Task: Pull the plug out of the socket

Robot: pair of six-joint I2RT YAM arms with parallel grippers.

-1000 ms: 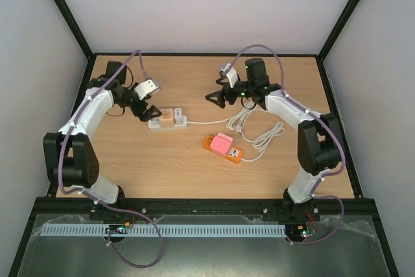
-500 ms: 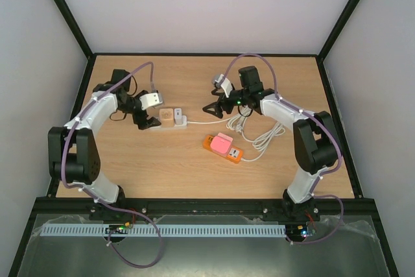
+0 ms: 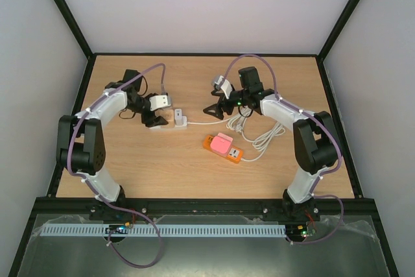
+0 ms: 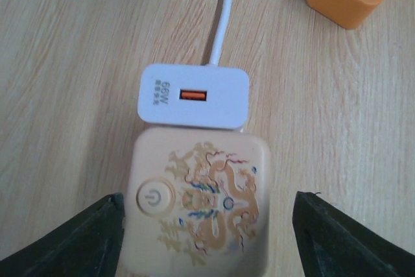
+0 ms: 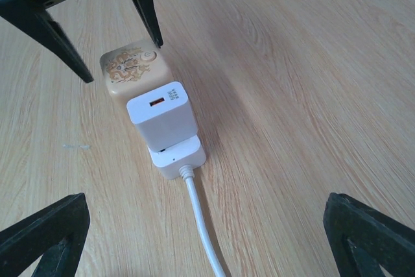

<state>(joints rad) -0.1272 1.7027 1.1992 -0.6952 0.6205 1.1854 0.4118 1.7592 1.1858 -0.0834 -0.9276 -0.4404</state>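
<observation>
A white socket strip point(image 3: 170, 124) lies on the table with two plugs in it. One is a beige cube plug point(image 4: 198, 205) with a dragon print and a power button. The other is a white USB charger plug point(image 4: 193, 96) right beside it. My left gripper point(image 4: 207, 225) is open and straddles the beige plug; one finger is almost at its side, and the other stands off with a small gap. In the top view it hides that plug. My right gripper point(image 5: 207, 238) is open and hovers over the strip's white cable point(image 5: 201, 225), holding nothing.
An orange power strip point(image 3: 222, 147) with a pink plug lies in front of the white strip, toward the right. The white cable runs right into a loose coil point(image 3: 259, 135) under the right arm. The black enclosure frame borders the table.
My left gripper has moved right, from beside the strip's left end to over the beige plug, and its jaws have narrowed. My right gripper shifted left and lower toward the cable, then held still.
</observation>
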